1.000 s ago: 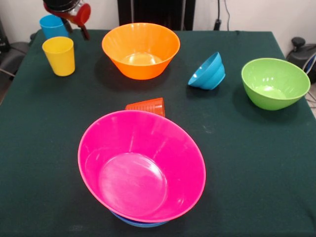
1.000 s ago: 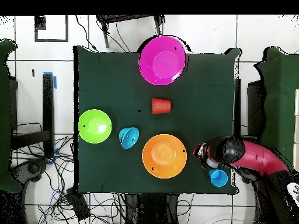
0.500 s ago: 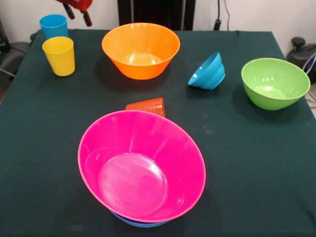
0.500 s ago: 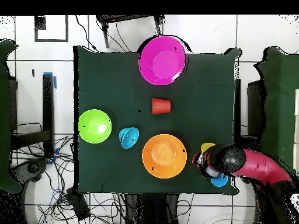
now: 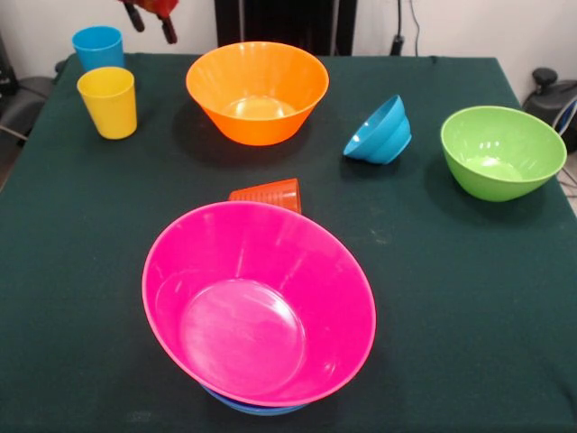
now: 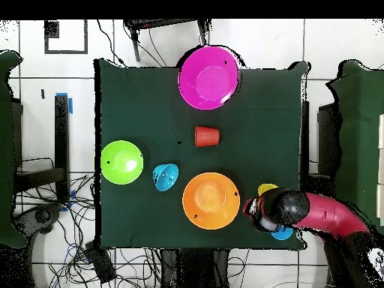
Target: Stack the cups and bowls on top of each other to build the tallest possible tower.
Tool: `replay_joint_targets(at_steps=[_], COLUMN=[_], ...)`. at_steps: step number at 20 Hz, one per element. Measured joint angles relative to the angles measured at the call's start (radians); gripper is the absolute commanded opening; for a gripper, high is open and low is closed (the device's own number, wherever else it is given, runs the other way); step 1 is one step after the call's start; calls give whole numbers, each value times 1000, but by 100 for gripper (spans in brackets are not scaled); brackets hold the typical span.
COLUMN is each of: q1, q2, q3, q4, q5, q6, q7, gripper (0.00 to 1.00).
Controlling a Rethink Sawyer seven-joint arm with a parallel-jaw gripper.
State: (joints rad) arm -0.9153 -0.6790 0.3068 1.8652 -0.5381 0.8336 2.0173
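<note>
Bowls: you see the pink bowl (image 5: 259, 302) tilted on a blue bowl (image 5: 252, 406) whose rim shows beneath it, at the table's (image 5: 469, 298) near edge in the front view. Behind it lies the orange-red cup (image 5: 268, 194) on its side. The orange bowl (image 5: 257, 90), the tipped ridged blue bowl (image 5: 379, 131) and the green bowl (image 5: 501, 151) stand apart farther back. The gripper (image 5: 151, 20) hangs empty beside the blue cup (image 5: 97, 47) and yellow cup (image 5: 108, 102), two fingers fully open.
</note>
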Motion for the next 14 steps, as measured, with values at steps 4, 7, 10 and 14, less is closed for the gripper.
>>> replay_joint_targets(at_steps=[4, 7, 10, 14], q1=[0, 0, 0, 0], q2=[23, 39, 53, 71], q3=[17, 24, 25, 25], q4=[-22, -47, -75, -108], q5=[-11, -33, -66, -90], q6=[0, 0, 2, 19], q7=[0, 0, 0, -6], gripper=[100, 100, 100, 100])
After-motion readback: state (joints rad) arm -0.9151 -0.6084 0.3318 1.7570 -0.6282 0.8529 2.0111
